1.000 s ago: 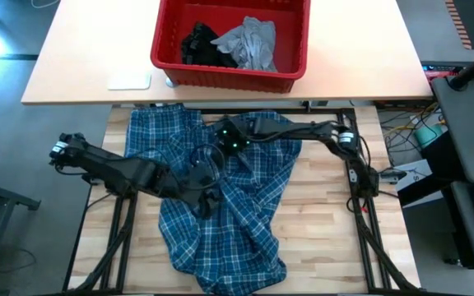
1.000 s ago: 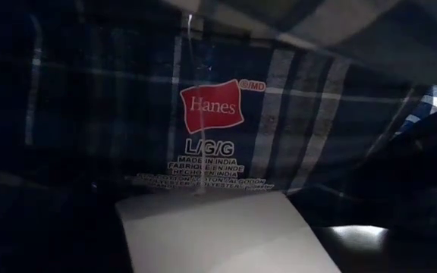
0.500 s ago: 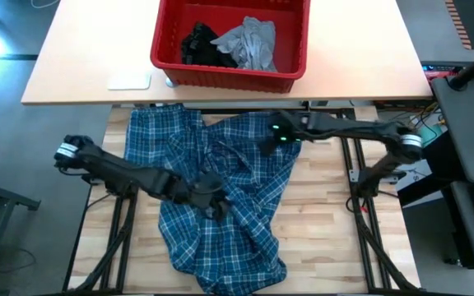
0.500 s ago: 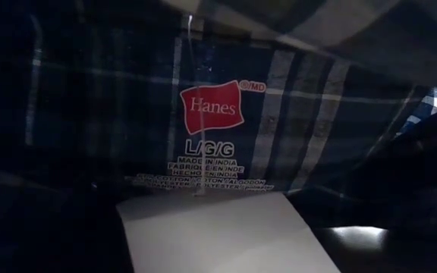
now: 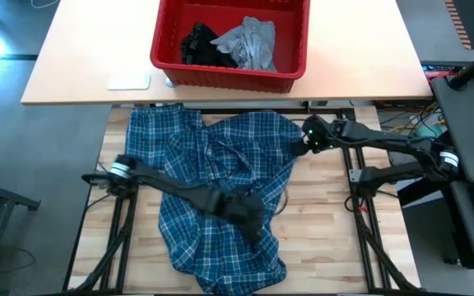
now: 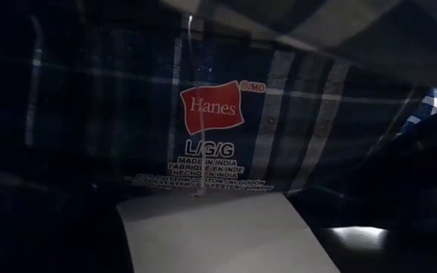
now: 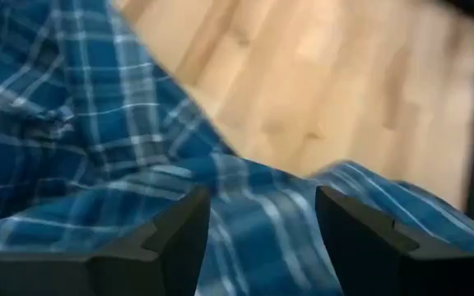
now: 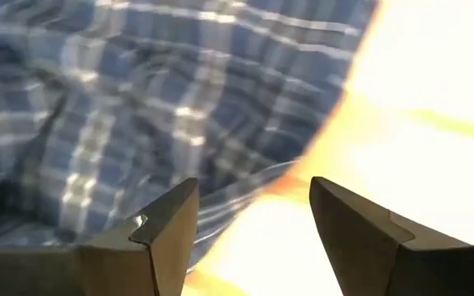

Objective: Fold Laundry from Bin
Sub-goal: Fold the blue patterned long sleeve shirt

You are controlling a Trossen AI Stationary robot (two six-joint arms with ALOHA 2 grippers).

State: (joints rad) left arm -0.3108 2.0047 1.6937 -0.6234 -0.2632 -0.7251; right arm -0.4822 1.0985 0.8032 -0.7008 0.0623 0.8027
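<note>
Plaid cotton, blue and white, is lying rumpled across the middle of the wooden table [image 5: 336, 238]: the plaid button shirt [image 5: 220, 164] is spreading from the table's far edge down toward the near edge, with folds bunching through its centre. It is looking light, limp and not at all slippery, so it is likely going to sag and drag wherever it is not supported; a seam, hem or shoulder edge is probably offering the surest hold, pinched at two well-separated points to keep it flat. The left gripper [image 5: 252, 215] is hovering low over the shirt's lower middle, its fingers [image 7: 171, 238] standing apart with cloth showing between them and nothing pinched. The right gripper [image 5: 309, 136] is sitting at the shirt's right edge, its fingers [image 8: 163, 230] also spread and gripping nothing, table showing beyond the hem. Beyond the shirt, on the paler far table, the red bin [image 5: 230, 76] is holding a light grey T-shirt [image 5: 252, 43] beside a small black garment [image 5: 200, 45]. Close against the low camera, a red Hanes label [image 6: 211, 106] is showing on the plaid.
</note>
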